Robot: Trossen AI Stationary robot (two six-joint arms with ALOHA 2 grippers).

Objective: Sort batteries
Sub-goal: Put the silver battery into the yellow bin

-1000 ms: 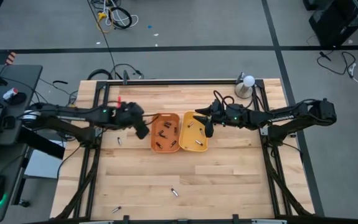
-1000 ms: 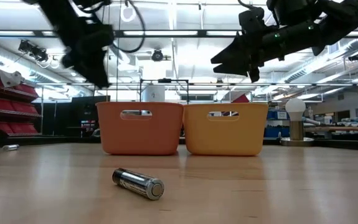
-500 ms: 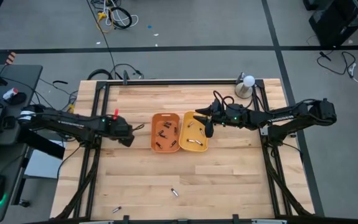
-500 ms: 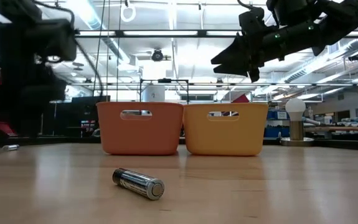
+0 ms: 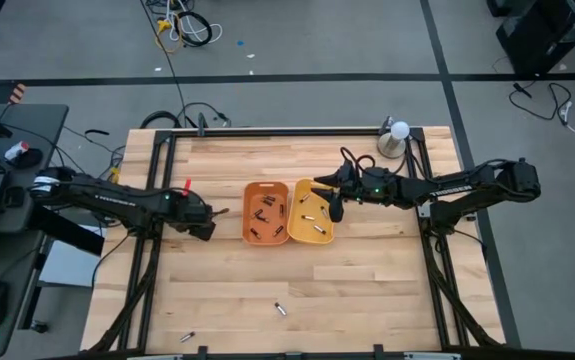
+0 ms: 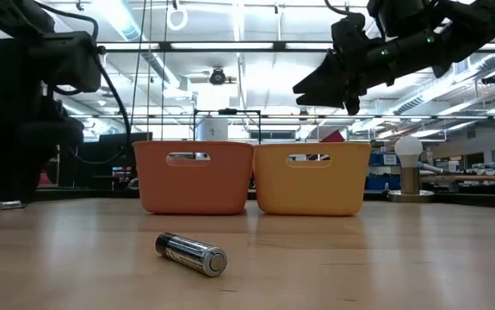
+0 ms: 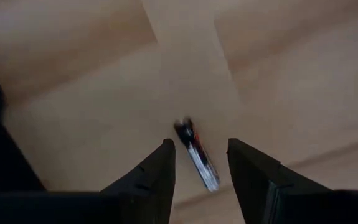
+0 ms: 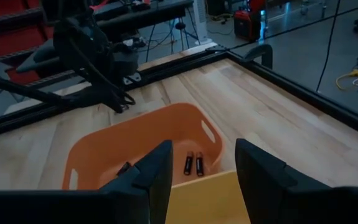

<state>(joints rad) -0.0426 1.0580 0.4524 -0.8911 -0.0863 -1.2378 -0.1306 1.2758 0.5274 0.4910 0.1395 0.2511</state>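
My left gripper is open and low over the table, left of the orange tray. Its fingers stand on either side of one dark and silvery battery lying flat on the wood. In the low view the gripper hangs just above that battery. My right gripper is open and hovers above the yellow tray. Both trays hold several batteries. Two more batteries lie near the table's near edge.
The two trays stand side by side at the table's middle. A metal cup with a white ball stands at the far right corner. Bare wood lies between the trays and the near edge. Black frame rails run along the table's sides.
My left gripper has swung from beside the orange tray toward the table's left edge and come down to the battery lying there, so that its open fingers now straddle it. The right arm has kept still.
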